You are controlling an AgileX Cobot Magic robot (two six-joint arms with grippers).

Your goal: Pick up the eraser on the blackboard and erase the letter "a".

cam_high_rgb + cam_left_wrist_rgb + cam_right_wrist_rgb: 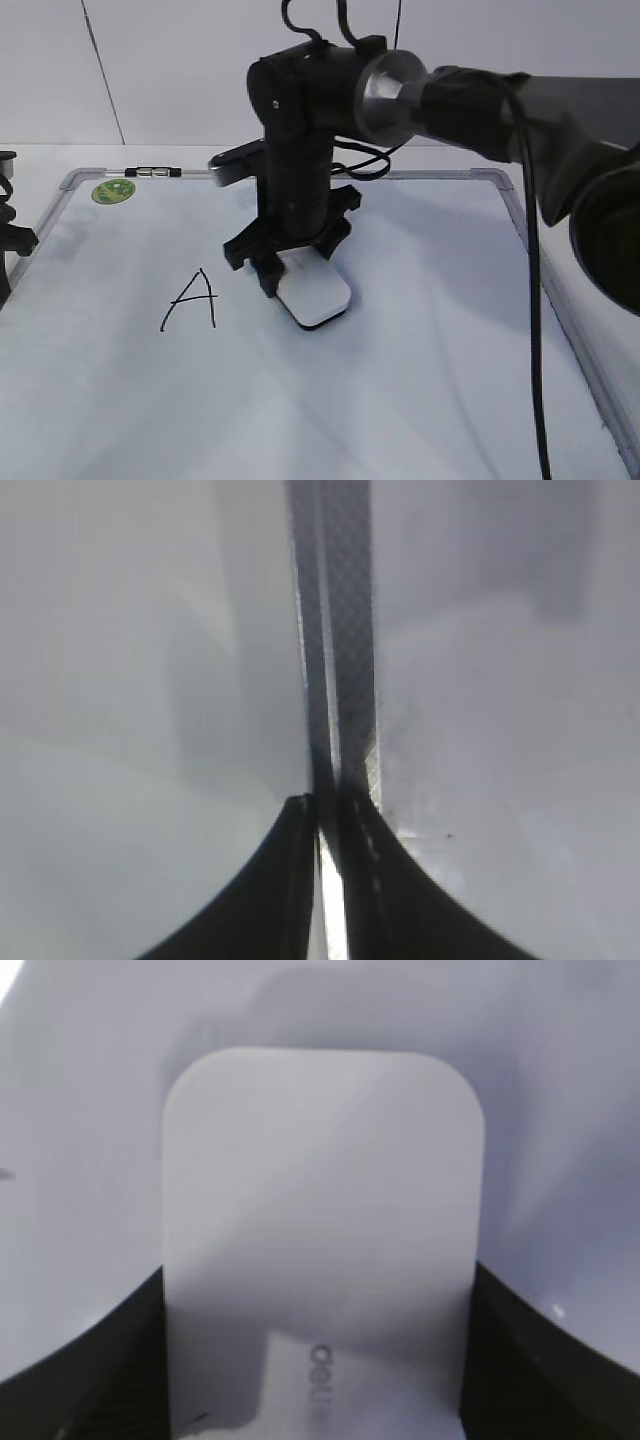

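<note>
The white eraser (316,292) lies flat on the blackboard (430,340), a white board with a silver frame, just right of a capital "A" (192,298). My right gripper (290,266) reaches across from the right and is shut on the eraser's far end, one finger on each long side. In the right wrist view the eraser (320,1200) fills the space between the jaws (318,1360), grey lettering up. No lowercase "a" shows in any view. My left gripper (325,815) is shut and empty over the board's left frame (345,630).
A round green sticker (113,191) marks the board's far left corner. A small black and silver object (155,172) lies on the top frame. The left arm (8,240) stands at the board's left edge. The right arm's bulk and cable (530,230) hang over the right side.
</note>
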